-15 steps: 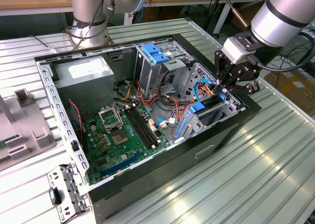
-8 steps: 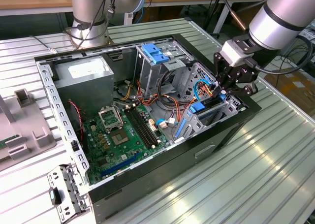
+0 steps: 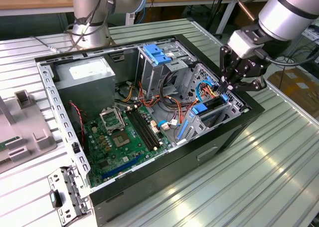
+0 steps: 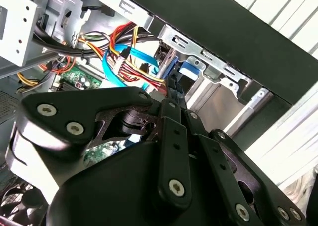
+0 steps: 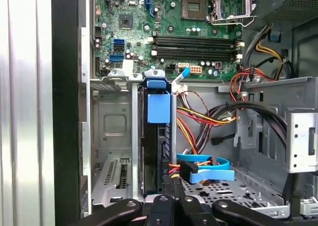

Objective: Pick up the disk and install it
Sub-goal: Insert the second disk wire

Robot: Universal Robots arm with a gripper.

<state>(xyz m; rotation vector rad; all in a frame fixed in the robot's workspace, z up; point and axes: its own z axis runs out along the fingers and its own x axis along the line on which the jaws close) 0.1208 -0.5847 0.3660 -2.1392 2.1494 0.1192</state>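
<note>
The computer case (image 3: 149,182) lies open on the slatted metal table (image 3: 269,167). The arm's gripper (image 3: 224,90) is lowered over the drive bay (image 3: 219,112) at the case corner toward the exterior view's right.

The disk (image 5: 151,156) stands on edge inside this bay, seated between the bay's metal walls. Its blue plastic tab (image 5: 158,107) faces the motherboard (image 5: 189,32) in the first wrist view. In the exterior view, the disk (image 3: 212,106) appears as a dark slab with blue rails directly under the gripper.

The gripper fingers (image 4: 175,94) are drawn together into a narrow pair. In the second wrist view, their tips meet the top edge of the disk (image 4: 168,67). In the first wrist view, the fingers (image 5: 166,184) sit against the near end of the disk. They are shut and do not clamp the disk.

A light-blue data cable (image 5: 211,169) and a bundle of red, orange and yellow wires (image 5: 198,119) lie just beside the disk. The grey power-supply box (image 3: 84,80) sits well apart, at the case end toward the exterior view's left. A light-blue latch (image 3: 157,53) tops the upper drive cage.
</note>
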